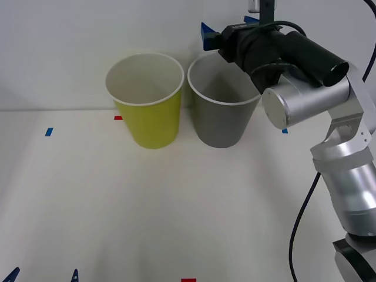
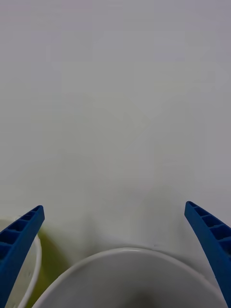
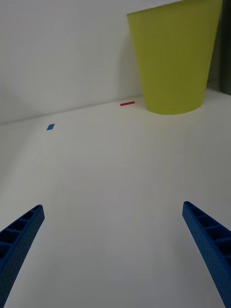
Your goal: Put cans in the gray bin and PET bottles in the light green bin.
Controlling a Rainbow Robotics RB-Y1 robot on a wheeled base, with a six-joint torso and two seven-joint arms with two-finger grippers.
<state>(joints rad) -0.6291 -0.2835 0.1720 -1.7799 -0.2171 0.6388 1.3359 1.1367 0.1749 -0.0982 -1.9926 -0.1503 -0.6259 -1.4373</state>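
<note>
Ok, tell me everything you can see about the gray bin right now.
The gray bin is a tall, round, tapered container that looks like plastic, dark gray outside with a white rim and pale inside. It stands upright on the white table near the back wall, close beside the light green bin on the robot's right. The right gripper hangs open above its far rim, holding nothing. Nothing shows in the visible part of its inside.

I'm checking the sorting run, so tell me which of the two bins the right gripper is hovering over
The gray bin. The right gripper, fingers open, hangs above its back rim; the light green bin stands beside it on the left.
</note>
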